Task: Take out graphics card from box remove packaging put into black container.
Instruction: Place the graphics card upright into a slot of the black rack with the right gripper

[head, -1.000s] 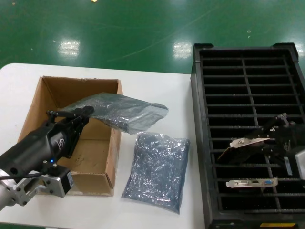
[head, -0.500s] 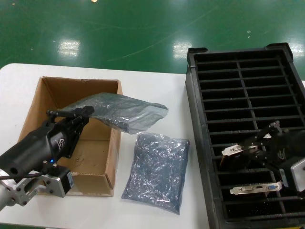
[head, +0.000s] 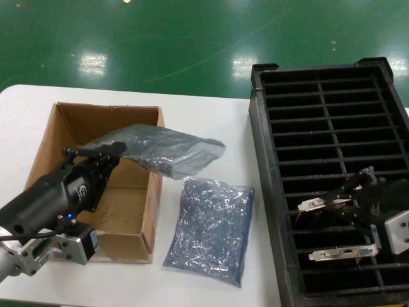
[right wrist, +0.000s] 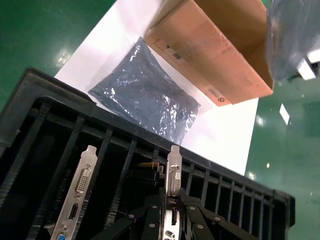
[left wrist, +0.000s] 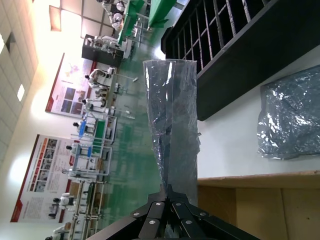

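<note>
Glossy green floor with light reflections, white table, wall posters

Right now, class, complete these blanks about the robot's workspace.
The left gripper holds the packaging above the ____.
The right gripper lowers the graphics card into the black ____.
A second card sits in the slot ____ the robot.

Missing: box; container; nearer

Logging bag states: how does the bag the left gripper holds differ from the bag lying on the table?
The packaging is held up over the box rim, shut in the left gripper; the blue bag lies flat and untouched. The packaging looks greyer and smoother, the blue bag bluer and crinklier. Both are shiny plastic.
</note>
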Controlling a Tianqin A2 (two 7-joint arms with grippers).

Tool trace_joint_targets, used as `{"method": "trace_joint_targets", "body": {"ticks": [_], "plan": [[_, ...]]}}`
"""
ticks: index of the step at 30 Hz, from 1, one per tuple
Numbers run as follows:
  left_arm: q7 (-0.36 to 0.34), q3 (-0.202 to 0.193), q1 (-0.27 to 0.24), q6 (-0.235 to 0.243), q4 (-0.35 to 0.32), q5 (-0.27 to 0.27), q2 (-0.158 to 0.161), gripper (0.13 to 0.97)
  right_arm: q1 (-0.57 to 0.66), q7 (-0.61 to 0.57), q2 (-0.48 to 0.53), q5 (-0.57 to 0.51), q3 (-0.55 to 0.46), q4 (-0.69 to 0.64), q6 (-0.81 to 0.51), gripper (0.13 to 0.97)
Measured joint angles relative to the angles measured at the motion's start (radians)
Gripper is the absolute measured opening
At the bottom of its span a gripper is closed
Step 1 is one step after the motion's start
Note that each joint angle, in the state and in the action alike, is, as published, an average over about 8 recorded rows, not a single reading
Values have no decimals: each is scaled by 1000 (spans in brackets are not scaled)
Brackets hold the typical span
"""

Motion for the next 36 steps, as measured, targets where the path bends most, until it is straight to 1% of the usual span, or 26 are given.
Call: {"method": "trace_joint_targets", "body": {"ticks": [13,17,21,29,30,36], "plan": [[0,0,0,0,0,0,0,139,12,49,-13,7,1,-54,-20,181],[0,0,0,0,0,0,0,139,11,58,-3,29,11,-46,-28,189],[0,0,0,0,0,0,0,139,3,67,23,74,32,-26,-44,195],[0,0,0,0,0,0,0,139,-37,82,101,202,97,29,-67,276],[0,0,0,0,0,0,0,139,-44,83,109,215,106,35,-66,276],[0,0,0,0,0,0,0,139,-89,92,155,276,158,51,-40,385]]}}
